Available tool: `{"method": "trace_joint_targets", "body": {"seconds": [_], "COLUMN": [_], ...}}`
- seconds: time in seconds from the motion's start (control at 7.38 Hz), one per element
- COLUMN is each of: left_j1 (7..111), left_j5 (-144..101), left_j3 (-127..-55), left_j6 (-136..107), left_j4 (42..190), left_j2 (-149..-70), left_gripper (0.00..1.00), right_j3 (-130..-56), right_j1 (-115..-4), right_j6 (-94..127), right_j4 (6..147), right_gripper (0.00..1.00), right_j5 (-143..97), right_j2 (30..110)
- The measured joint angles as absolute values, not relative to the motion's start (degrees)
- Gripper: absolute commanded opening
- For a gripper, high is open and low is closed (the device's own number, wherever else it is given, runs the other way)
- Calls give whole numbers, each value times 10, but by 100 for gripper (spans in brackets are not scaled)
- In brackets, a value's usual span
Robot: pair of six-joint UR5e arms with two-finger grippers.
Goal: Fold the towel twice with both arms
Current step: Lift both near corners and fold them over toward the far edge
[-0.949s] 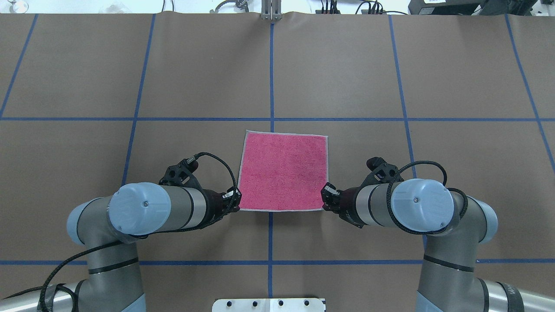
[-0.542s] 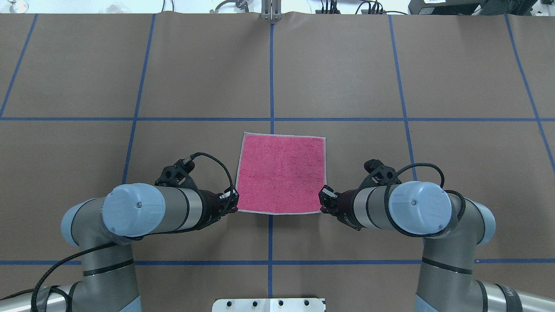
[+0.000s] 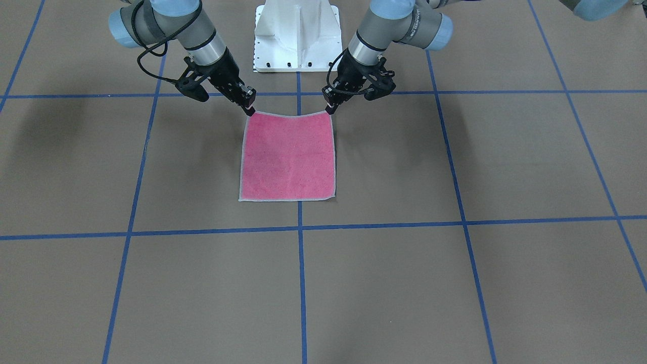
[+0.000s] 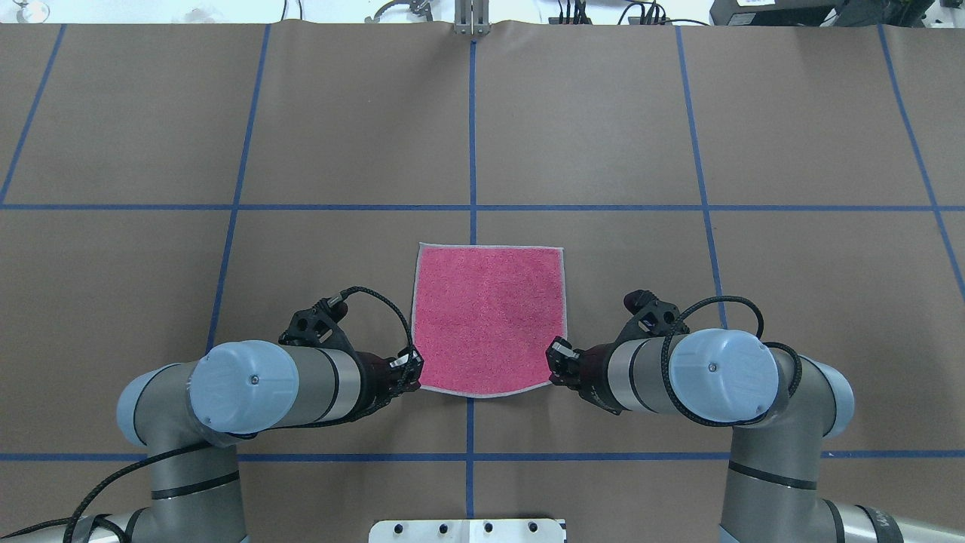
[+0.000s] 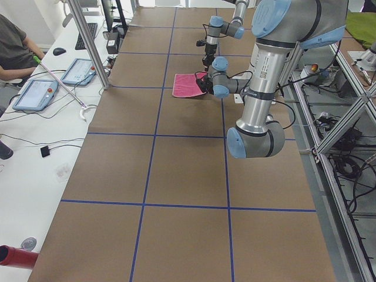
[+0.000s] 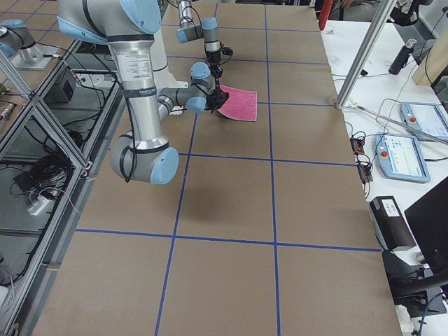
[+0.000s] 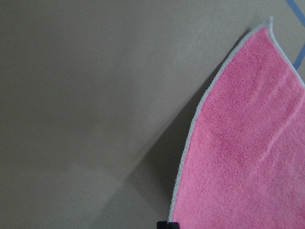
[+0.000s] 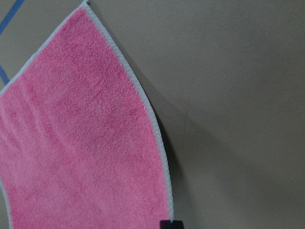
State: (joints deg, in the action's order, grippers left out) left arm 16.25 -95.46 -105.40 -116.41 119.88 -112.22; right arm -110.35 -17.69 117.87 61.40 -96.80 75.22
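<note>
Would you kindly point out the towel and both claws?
towel (image 4: 488, 320): overhead view, middle of its pink face.
left claw (image 4: 412, 371): overhead view, fingertips at the towel's near left corner.
right claw (image 4: 555, 360): overhead view, fingertips at the towel's near right corner.

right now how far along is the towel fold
Done: the left gripper and the right gripper are each shut on a near corner of the towel. In hand: the near edge is raised off the table and sags between them, while the far edge lies flat. Left: both folds; the towel shows as one open pink layer, nothing doubled over yet.
</note>
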Motion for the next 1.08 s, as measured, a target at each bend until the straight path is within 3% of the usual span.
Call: {"method": "trace_joint_targets", "body": {"seconds": [0.54, 1.08], "left_j1": [196, 240], "left_j5": [-956, -957], "left_j3": [-1044, -969], "left_j6": [-1155, -1151], "left_j4": [1200, 1205], "left_j2": [-1134, -1191], "left_gripper": [0, 0], "right_j3": [-1073, -1015], "right_j1": [-213, -268], "right_j6": [1179, 1178], "right_j4": [615, 615], "right_gripper": [0, 0], "right_j5": [-980, -1015], "right_j2": [719, 681]}}
